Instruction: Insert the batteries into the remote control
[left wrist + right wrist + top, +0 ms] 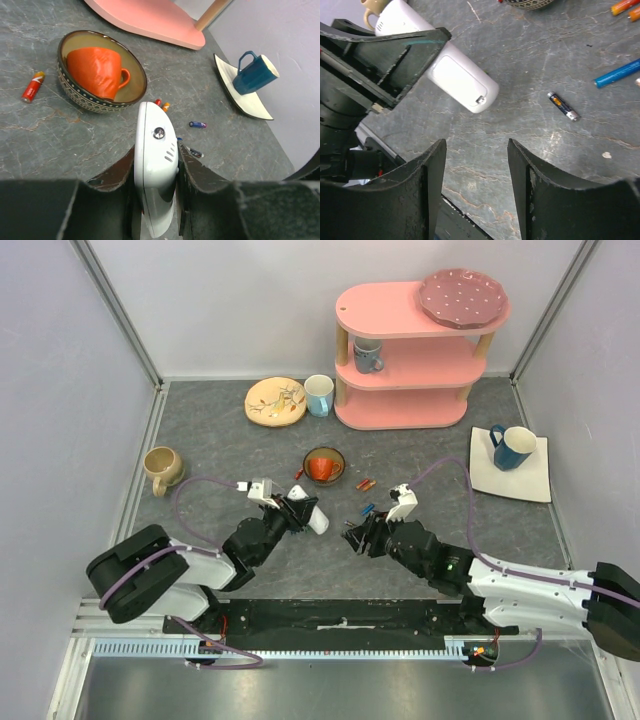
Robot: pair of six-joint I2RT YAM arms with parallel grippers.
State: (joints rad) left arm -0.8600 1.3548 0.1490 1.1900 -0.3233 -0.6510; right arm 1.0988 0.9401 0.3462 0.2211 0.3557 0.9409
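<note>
Clamped between the left gripper's (157,156) dark fingers, the slim white plastic remote control (152,125) juts toward the right arm, probably to present its battery cover. Beyond it, a patterned ceramic bowl (75,92) holds an orange mug (97,70). Small cylindrical batteries (563,106) lie loose on the grey stone-look table (545,165), and the right gripper (476,145) hovers over it, wide and empty.

Left arm (190,565) reaches from near-left, angled far and right. Left gripper (156,167) clamps the remote control (155,150), one finger on each long side. Right arm (520,585) reaches from near-right toward centre. Right gripper (476,150) low, jaws apart, facing left gripper, not touching.
</note>
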